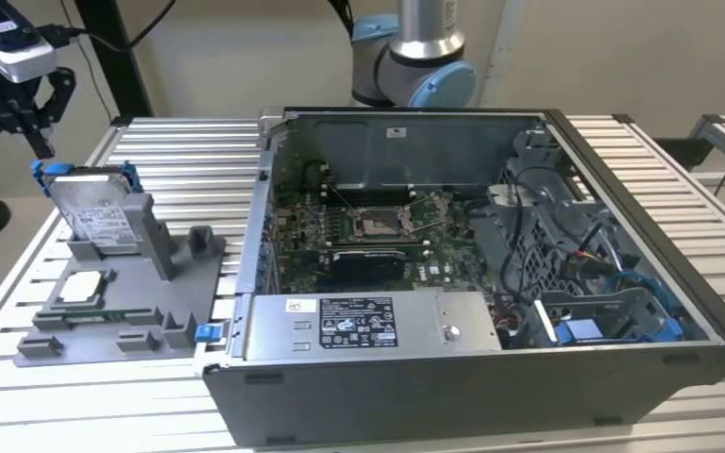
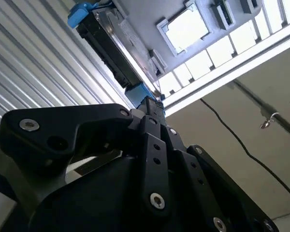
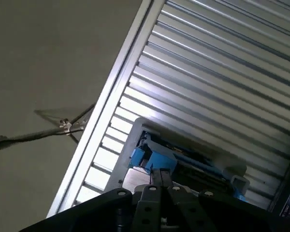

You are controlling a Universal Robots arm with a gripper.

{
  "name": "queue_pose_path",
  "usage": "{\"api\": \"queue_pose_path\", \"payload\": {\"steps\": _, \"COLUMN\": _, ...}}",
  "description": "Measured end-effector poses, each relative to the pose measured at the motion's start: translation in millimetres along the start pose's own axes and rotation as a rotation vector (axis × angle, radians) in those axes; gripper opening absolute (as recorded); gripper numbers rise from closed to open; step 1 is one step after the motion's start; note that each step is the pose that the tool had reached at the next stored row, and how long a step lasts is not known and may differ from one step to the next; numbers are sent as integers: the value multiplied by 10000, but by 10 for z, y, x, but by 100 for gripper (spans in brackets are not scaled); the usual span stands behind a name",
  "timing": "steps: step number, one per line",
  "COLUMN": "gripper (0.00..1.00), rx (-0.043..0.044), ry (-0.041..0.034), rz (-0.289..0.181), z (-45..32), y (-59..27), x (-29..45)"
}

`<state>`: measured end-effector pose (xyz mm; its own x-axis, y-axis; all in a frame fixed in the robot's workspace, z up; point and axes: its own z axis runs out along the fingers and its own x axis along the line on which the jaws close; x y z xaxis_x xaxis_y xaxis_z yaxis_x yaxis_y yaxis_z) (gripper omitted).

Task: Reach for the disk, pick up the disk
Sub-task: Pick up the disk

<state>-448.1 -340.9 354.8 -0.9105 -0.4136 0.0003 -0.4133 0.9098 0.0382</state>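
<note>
The gripper (image 1: 42,143) is seen at the exterior view's upper left. Its fingers are brought together to a point and nothing is clamped between them. It is hung just above the disk (image 1: 93,213), over the corner on the exterior view's left. Contact with the blue rail (image 1: 42,174) there cannot be told.

The disk is stood upright on edge in a slot of the grey fixture (image 1: 155,288). Its label face is turned toward the camera, and blue rails are seen sticking out at both upper corners. The fixture is set on the slatted table (image 1: 174,142), just beside the open computer case (image 1: 463,396), on the exterior view's left of it. A small square chip (image 1: 79,288) is laid flat in the fixture, nearer the camera than the disk. A motherboard (image 1: 337,217) is seen inside the case. The arm's base (image 1: 415,57) is placed behind the case.

In the second wrist view the gripper (image 2: 152,104) is seen with tips closed, close to one blue end of the disk (image 2: 111,46), which is seen edge-on. The chip (image 2: 186,29) is seen beyond. In the first wrist view the gripper (image 3: 159,175) is seen close against the blue rail (image 3: 152,158) at one end of the disk (image 3: 193,164).
</note>
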Motion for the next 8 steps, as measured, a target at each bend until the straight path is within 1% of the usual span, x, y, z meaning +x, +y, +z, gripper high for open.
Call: {"api": "queue_pose_path", "payload": {"steps": 8, "gripper": 0, "rx": 0, "ry": 51, "rz": -1291, "z": -1, "y": 1, "x": 2}}
